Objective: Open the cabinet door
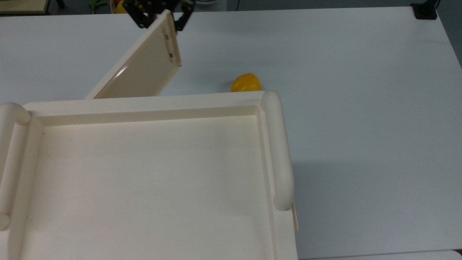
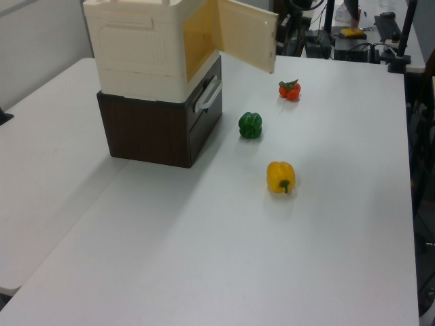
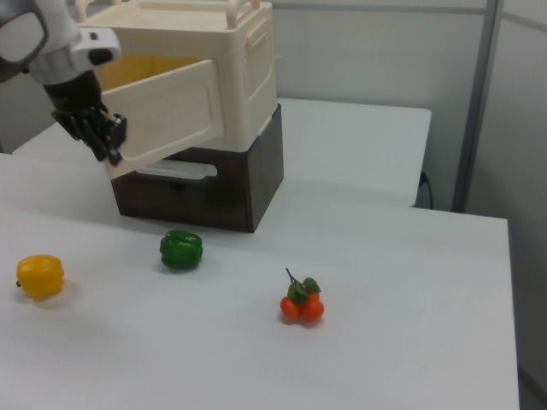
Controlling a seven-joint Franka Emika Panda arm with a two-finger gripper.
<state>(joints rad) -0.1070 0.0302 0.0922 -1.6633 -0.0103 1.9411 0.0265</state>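
Note:
The cream-white cabinet [image 2: 136, 54] sits on a dark brown base. Its cabinet door [image 1: 144, 68] stands swung wide out from the front, hinged at the top view's left. My gripper [image 1: 162, 14] is at the door's free edge, at the top of the top view, letting go of that edge. In the right view the black gripper [image 3: 104, 137] is letting go of the cabinet door [image 3: 167, 115] at its outer end, and the yellow inside of the cabinet [image 3: 248, 68] shows behind it. In the left view the cabinet door [image 2: 248, 41] hides most of the gripper.
A yellow bell pepper [image 1: 246, 83] lies on the white table just in front of the cabinet's rim [image 1: 144, 104]. The left view shows a green pepper [image 2: 250, 125], a red tomato cluster [image 2: 289, 89] and the yellow bell pepper [image 2: 280, 176]. The base has a drawer handle [image 2: 207, 95].

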